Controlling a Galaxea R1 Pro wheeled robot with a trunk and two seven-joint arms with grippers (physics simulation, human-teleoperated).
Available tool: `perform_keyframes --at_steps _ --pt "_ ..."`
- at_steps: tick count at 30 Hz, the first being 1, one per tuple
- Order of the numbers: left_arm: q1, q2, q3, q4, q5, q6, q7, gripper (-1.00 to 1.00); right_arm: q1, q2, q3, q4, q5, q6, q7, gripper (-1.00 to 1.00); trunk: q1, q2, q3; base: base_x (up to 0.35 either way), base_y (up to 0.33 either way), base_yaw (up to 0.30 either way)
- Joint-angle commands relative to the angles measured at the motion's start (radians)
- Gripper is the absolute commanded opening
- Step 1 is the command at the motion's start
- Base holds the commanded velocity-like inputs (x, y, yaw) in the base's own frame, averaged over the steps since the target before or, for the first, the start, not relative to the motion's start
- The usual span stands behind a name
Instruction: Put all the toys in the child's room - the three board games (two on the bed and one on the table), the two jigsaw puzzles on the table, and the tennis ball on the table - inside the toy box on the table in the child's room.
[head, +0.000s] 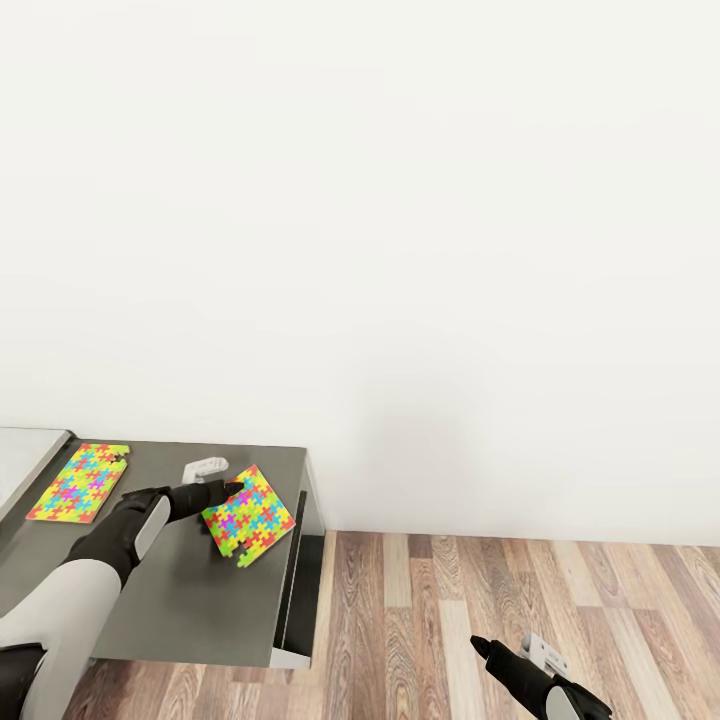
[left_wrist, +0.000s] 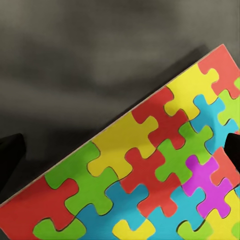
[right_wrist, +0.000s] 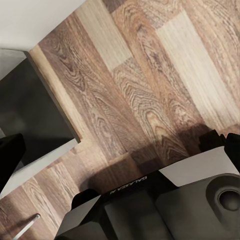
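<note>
While your left tool (head: 232, 490) hovers spread above the near jigsaw puzzle (head: 248, 515) at the table (head: 190, 600) corner, judge it thin, stiff, light: pinch its overhanging edge. Right tool (head: 478, 645): can't tell.

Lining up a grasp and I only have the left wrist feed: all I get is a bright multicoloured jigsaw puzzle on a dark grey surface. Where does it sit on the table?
Observer: In the head view that multicoloured jigsaw puzzle lies flat near the dark grey table's right edge, turned diagonally, with the left gripper at its upper-left edge.
Operator: Any other puzzle out there?
Observer: Yes, a second multicoloured jigsaw puzzle lies flat toward the table's left end, apart from the first.
Operator: Anything between them?
Observer: A small white part of the left gripper shows near the back edge, just left of the near puzzle.
Operator: Right arm?
Observer: The right gripper hangs low over the wooden floor, off the table.
</note>
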Motion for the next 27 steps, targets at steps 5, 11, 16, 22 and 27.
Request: perform_keyframes --at_steps 5,11,16,22,27 --pt "0.000 -0.001 0.004 -0.001 0.006 0.009 -0.004 1.00 0.000 0.000 -0.004 -0.001 -0.004 0.007 0.003 1.00 0.001 -0.002 -0.002 0.000 0.000 0.000" --pt "0.000 -0.001 0.004 -0.001 0.006 0.009 -0.004 1.00 0.000 0.000 -0.004 -0.001 -0.004 0.007 0.003 1.00 0.001 -0.002 -0.002 0.000 0.000 0.000" --pt "0.000 -0.001 0.004 -0.001 0.006 0.008 -0.017 1.00 0.000 0.000 -0.004 -0.001 -0.004 0.007 0.003 1.00 0.001 -0.002 -0.002 0.000 0.000 0.000" --pt "0.000 0.001 0.002 -0.001 0.006 0.008 -0.053 1.00 0.000 0.000 -0.004 -0.001 -0.004 0.007 0.003 1.00 0.001 -0.002 -0.002 0.000 0.000 0.000" --pt "0.000 0.001 0.002 -0.001 0.006 0.008 -0.064 1.00 0.000 0.000 -0.004 -0.001 -0.004 0.007 0.003 1.00 0.001 -0.002 -0.002 0.000 0.000 0.000"
